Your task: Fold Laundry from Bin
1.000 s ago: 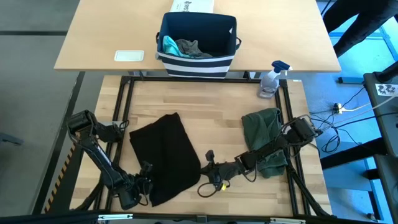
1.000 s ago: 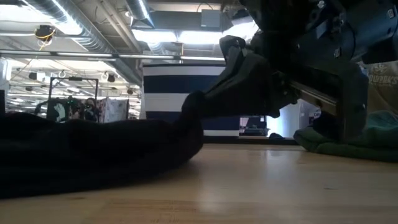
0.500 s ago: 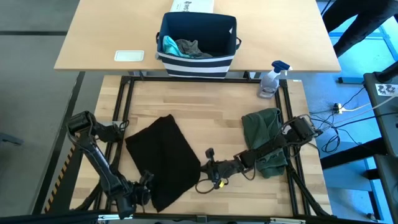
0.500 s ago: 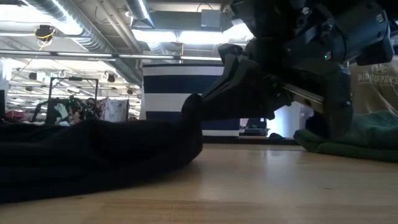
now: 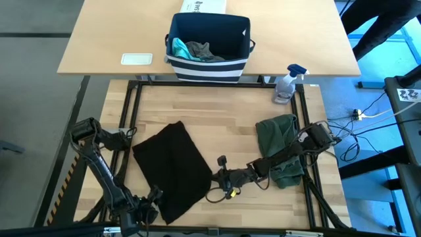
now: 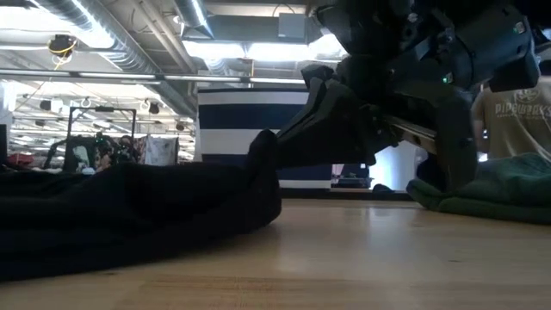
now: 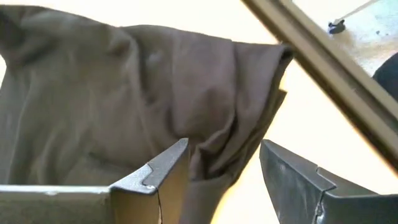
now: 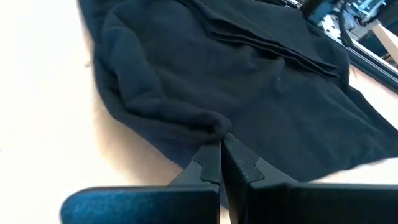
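Note:
A black T-shirt point(image 5: 172, 170) lies folded on the table's left half. My right gripper point(image 5: 215, 176) is shut on its right edge. My left gripper point(image 5: 151, 199) stands open just above the shirt's near corner point(image 7: 217, 155), one finger on either side and clear of it. An olive-green piece point(image 5: 279, 141) lies bunched at the right, partly under my right arm. The navy bin point(image 5: 209, 68) stands on the far table with a teal piece point(image 5: 177, 47) and a grey piece point(image 5: 200, 50) inside. My right gripper pinches a small bunched fold of the black T-shirt's right edge point(image 8: 210, 128) between its two shut fingers. The fingers come slanting down from the table's right side. The pinched edge point(image 6: 263, 159) stands up a little, and the rest of the shirt lies slack on the table.
A spray bottle point(image 5: 287, 84) stands at the far right by the black frame rail. A white card point(image 5: 137, 58) and a white box point(image 5: 204, 5) are on the far table. A person in a beige T-shirt point(image 6: 516, 108) stands beyond the table. Bare wood lies between the shirt and the olive piece.
My left gripper has come off the black T-shirt's near corner, drawing back toward the table's near-left edge and rising a little. The shirt's left part has settled slightly leftward. My right gripper has kept its hold and its place.

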### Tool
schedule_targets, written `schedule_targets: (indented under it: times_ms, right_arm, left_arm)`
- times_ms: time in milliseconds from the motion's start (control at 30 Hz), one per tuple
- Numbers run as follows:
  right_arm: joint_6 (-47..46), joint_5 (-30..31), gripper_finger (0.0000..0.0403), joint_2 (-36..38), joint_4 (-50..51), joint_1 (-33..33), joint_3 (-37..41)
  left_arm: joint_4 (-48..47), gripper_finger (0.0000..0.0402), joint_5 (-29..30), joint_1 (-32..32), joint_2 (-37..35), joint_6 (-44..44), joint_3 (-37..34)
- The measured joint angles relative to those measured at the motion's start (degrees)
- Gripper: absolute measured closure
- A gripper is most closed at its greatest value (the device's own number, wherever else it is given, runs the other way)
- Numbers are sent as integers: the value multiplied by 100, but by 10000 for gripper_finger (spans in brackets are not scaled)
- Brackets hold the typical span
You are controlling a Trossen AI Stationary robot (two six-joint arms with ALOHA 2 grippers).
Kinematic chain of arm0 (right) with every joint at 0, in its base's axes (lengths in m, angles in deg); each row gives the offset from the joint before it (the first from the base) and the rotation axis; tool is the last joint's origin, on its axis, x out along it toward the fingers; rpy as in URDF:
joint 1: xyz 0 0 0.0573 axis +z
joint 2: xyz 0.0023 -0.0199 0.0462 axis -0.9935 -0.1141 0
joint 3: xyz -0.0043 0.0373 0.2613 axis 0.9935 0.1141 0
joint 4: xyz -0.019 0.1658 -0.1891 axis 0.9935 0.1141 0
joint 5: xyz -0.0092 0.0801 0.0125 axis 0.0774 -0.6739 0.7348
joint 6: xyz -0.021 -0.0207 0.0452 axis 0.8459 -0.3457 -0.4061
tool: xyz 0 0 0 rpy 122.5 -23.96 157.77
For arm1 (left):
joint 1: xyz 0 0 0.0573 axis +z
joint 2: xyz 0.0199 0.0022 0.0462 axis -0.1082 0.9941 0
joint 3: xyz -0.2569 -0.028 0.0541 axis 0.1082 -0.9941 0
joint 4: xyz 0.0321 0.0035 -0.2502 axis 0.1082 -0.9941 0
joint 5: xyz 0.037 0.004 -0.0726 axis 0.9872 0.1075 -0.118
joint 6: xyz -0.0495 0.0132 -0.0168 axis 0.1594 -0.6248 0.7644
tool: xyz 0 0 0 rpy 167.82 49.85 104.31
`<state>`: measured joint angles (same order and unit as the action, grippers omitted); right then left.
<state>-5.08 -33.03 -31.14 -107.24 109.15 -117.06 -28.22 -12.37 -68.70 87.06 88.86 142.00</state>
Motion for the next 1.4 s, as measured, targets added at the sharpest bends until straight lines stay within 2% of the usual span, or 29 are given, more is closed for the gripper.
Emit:
schedule_targets:
  times_ms: [267,533,900,1100,1267,1400]
  right_arm:
    - [-210,-6,403,0,7,-260,0]
    - [-352,-130,403,0,-4,-300,0]
    - [-537,-134,403,0,5,-287,0]
    - [-541,-134,403,0,42,-287,0]
    - [-541,-137,403,0,66,-287,0]
    - [-526,-206,403,0,184,-284,0]
  left_arm:
    - [-44,211,-256,-100,814,-882,422]
    - [-376,211,579,-94,1004,-1148,553]
    - [-43,211,925,7,1203,-2194,554]
    - [302,214,1049,50,1218,-2178,542]
    - [389,249,1062,151,1220,-1747,542]
    - [449,324,1076,242,1222,-1389,542]
